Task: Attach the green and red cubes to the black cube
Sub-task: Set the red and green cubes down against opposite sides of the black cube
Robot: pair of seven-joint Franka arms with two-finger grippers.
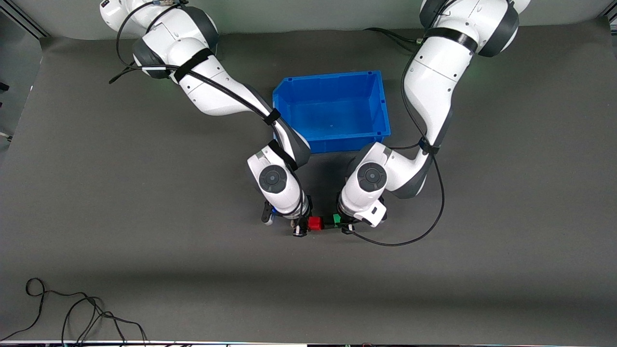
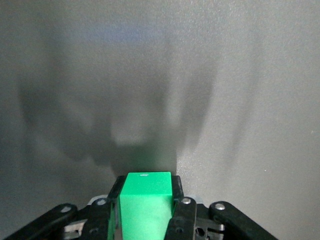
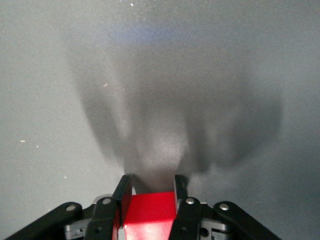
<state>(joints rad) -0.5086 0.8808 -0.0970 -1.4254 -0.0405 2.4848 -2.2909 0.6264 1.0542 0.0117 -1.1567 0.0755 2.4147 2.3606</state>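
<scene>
My left gripper (image 1: 340,222) is shut on the bright green cube (image 1: 336,219), which fills the space between its fingers in the left wrist view (image 2: 146,200). My right gripper (image 1: 306,224) is shut on the bright red cube (image 1: 315,223), also seen in the right wrist view (image 3: 149,209). Both grippers hang over the grey mat and face each other, with the two cubes a small gap apart. A small dark shape (image 1: 328,225) sits in that gap. I cannot tell whether it is the black cube. Neither wrist view shows it.
An empty blue bin (image 1: 332,140) stands on the grey mat (image 1: 144,241) between the two arms, farther from the front camera than the grippers. Loose black cables (image 1: 72,313) lie near the mat's front edge at the right arm's end.
</scene>
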